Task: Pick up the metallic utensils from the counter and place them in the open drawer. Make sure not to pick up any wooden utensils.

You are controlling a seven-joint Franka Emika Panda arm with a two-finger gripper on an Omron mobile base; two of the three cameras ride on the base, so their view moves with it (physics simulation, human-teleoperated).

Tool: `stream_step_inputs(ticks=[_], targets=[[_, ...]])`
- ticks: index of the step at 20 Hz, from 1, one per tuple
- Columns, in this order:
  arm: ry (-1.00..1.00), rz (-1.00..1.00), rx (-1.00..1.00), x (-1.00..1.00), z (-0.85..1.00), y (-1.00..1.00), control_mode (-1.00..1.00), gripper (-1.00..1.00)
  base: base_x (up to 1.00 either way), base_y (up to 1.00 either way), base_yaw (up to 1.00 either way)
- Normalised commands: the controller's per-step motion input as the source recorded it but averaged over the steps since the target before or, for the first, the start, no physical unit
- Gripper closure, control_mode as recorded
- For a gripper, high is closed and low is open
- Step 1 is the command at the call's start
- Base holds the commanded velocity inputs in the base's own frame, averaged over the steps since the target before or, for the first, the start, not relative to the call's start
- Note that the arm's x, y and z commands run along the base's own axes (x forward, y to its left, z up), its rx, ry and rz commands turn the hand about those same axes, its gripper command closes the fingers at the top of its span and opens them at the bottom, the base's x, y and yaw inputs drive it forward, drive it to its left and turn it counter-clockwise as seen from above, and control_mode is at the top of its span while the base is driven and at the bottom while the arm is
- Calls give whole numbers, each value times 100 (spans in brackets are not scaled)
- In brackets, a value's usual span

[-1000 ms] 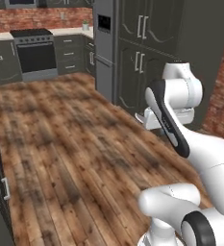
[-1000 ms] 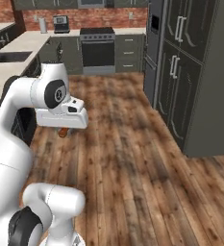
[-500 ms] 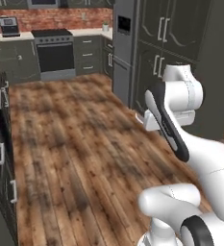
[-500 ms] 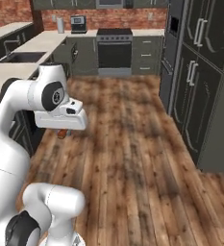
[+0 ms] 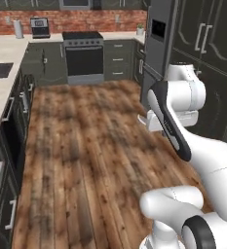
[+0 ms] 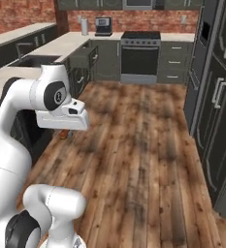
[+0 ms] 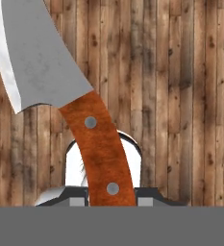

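Hand view: knife (image 7: 70, 96), grey metal blade and orange-brown riveted handle, pinched between gripper (image 7: 111, 194) fingers, hanging over wood floor (image 7: 180, 96). Judged step: carrying held utensil across kitchen toward open drawer, drawer itself not identifiable. Next: base reaches counter (image 5: 0, 78), then lower and release. Arm folded close, wrist pointing down.
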Motion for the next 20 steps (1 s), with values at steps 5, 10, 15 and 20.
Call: stream_step_inputs(ticks=[5, 10, 15, 20], targets=[[0, 0, 0, 0, 0, 0, 100, 100, 100, -39, 25], [0, 0, 0, 0, 0, 0, 100, 100, 100, -15, 14], [0, 0, 0, 0, 0, 0, 100, 100, 100, -1, 6], [0, 0, 0, 0, 0, 0, 100, 100, 100, 0, 1]])
